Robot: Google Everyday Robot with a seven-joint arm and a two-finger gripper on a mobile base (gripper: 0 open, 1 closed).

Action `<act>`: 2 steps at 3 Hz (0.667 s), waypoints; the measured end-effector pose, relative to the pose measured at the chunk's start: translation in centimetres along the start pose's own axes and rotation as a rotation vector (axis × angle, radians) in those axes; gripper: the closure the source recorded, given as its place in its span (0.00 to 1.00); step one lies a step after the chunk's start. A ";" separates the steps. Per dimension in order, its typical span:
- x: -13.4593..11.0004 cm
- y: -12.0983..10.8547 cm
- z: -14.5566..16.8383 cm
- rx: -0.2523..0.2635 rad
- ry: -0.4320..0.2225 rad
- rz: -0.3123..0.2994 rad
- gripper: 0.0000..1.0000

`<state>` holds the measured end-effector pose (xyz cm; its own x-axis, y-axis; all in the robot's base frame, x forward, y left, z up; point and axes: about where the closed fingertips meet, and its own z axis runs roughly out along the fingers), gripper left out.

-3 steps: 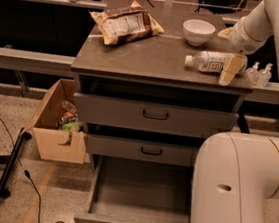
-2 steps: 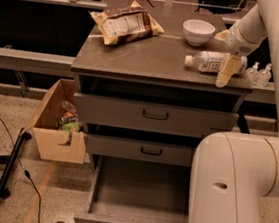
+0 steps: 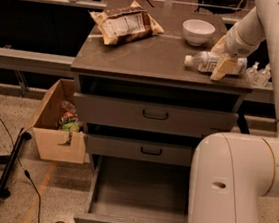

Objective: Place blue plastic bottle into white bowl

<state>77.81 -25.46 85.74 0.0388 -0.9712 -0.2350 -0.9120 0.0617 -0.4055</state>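
The blue plastic bottle (image 3: 202, 62) lies on its side on the table (image 3: 145, 59), long axis running 9 to 3 o'clock with the cap at 9, and the tool (image 3: 220, 61) sits right over its label end, though whether it is spread or pinching the bottle I cannot tell. The white bowl (image 3: 198, 30) stands upright and apart at about 11 o'clock from the tool, so the carry is short, up and back. There is one bottle, one bowl, one snack bag (image 3: 127, 24) and two pump bottles (image 3: 258, 74).
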 end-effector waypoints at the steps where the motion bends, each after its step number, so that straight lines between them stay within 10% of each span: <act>1: 0.0 0.2 0.2 -0.006 -0.006 0.000 0.64; 2: -0.1 0.3 0.1 -0.009 -0.009 -0.003 0.86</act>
<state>77.62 -25.30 85.54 0.0456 -0.9692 -0.2420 -0.9157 0.0563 -0.3980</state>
